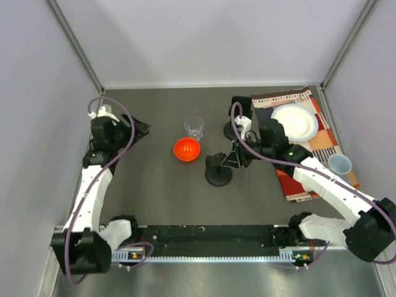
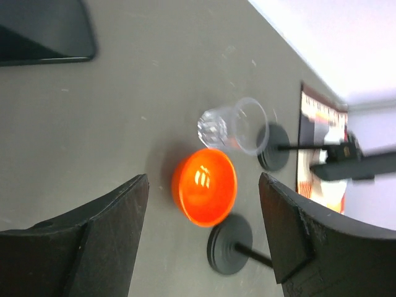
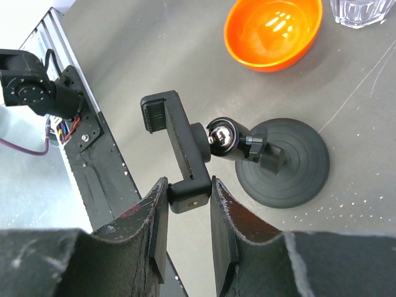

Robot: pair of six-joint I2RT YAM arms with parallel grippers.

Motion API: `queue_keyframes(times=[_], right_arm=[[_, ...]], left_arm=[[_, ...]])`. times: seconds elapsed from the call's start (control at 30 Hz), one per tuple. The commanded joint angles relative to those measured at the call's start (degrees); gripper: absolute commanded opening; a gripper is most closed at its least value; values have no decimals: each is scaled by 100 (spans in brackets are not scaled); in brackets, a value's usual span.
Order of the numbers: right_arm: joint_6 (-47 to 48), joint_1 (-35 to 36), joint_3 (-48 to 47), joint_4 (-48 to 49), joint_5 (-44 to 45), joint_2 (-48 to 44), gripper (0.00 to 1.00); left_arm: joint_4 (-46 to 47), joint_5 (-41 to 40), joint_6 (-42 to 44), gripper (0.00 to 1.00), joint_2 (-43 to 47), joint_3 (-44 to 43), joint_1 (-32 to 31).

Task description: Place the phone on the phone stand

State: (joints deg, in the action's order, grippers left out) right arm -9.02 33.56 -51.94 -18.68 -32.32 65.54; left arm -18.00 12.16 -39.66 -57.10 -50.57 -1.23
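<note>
Reaching forward, right gripper (image 3: 189, 189) pinching phone stand (image 3: 179, 133) clamp; left gripper (image 2: 203, 185) wide, empty, near phone (image 2: 43, 31).

Bowl (image 1: 186, 149) and glass (image 1: 194, 127) (close together) block straight line from phone (image 2: 43, 31) to stand (image 1: 219, 176); bare table (image 1: 161, 198) open on near side.
</note>
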Motion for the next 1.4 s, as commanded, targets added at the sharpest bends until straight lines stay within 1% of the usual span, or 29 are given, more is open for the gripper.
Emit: queue_keyframes(times=[0.0, 0.03, 0.07, 0.1, 0.13, 0.17, 0.2, 0.27, 0.3, 0.33, 0.43, 0.47, 0.5, 0.53, 0.57, 0.6, 0.63, 0.67, 0.7, 0.73, 0.8, 0.87, 0.93, 0.97, 1.07, 1.2, 1.3, 1.37], right_arm=[[313, -104, -167, -145, 234, 3, 37], [278, -104, -167, -197, 252, -23, 47], [208, -104, -176, -233, 278, -119, 60], [181, -104, -185, -268, 305, -181, 63], [155, -104, -176, -312, 322, -269, 67], [111, -113, -167, -347, 331, -426, 73], [93, -104, -158, -356, 340, -532, 76], [58, -104, -141, -443, 401, -778, 81], [58, -104, -132, -479, 419, -840, 82], [75, -113, -132, -523, 410, -893, 82], [23, -104, -71, -655, 349, -1095, 83], [-3, -104, -36, -663, 297, -1148, 83], [-21, -104, 34, -664, 253, -1270, 83], [-39, -104, 79, -664, 182, -1332, 83], [-65, -104, 105, -664, 164, -1394, 83], [-83, -104, 158, -681, 155, -1473, 83], [-100, -104, 176, -690, 138, -1604, 83], [-118, -104, 193, -707, 120, -1675, 83], [-127, -104, 202, -734, 112, -1745, 83], [-135, -104, 202, -795, 103, -1885, 83], [-179, -104, 211, -857, 111, -2027, 83], [-214, -104, 211, -953, 120, -2246, 84], [-232, -113, 211, -1024, 120, -2378, 84], [-232, -104, 211, -1085, 129, -2492, 84], [-232, -104, 202, -1164, 155, -2633, 84], [-206, -113, 185, -1235, 199, -2748, 85], [-206, -104, 158, -1270, 234, -2748, 85], [-197, -104, 167, -1270, 243, -2748, 85]], left_arm=[[96, 709, -902, 76, -836, -137, 1045], [-88, 561, -1008, 76, -1264, -260, 1255], [-629, 524, -1087, 76, -1503, -609, 1344], [-800, 602, -1105, 76, -1741, -778, 1432], [-880, 699, -1036, 73, -2143, -936, 1555], [-968, 691, -1018, 72, -2313, -1181, 1582], [-977, 691, -991, 70, -2462, -1271, 1678], [-934, 236, -825, 72, -2727, -1472, 1732], [-759, 60, -485, 74, -2780, -1535, 1732], [-662, -81, -307, 74, -2858, -1613, 1732], [-285, -643, 405, 72, -3077, -1921, 1723], [-301, -967, 519, 72, -3227, -2200, 1714], [-396, -1022, 660, 72, -3411, -2421, 1723], [-589, -979, 731, 72, -3848, -2667, 1732], [-695, -883, 766, 71, -4070, -3130, 1741], [-861, -708, 688, 71, -4298, -3387, 1767], [-976, -515, 696, 70, -4718, -3633, 1793], [-1204, -435, 679, 68, -4905, -4053, 1820], [-1223, -373, 574, 68, -5064, -4206, 1863], [-1224, -312, 495, 67, -5283, -4303, 1890], [-786, -163, 276, 67, -5408, -4348, 2004], [-626, -292, 126, 67, -5618, -4435, 2022], [-739, -582, -59, 67, -5942, -4610, 2031], [-853, -610, -94, 66, -6066, -4881, 2031], [-1179, -645, -200, 64, -6514, -5269, 2048], [-1189, -628, -157, 64, -6805, -5411, 2075], [-1416, -584, -130, 63, -7016, -5543, 2075], [-1617, -461, -173, 62, -7043, -5465, 2075]])
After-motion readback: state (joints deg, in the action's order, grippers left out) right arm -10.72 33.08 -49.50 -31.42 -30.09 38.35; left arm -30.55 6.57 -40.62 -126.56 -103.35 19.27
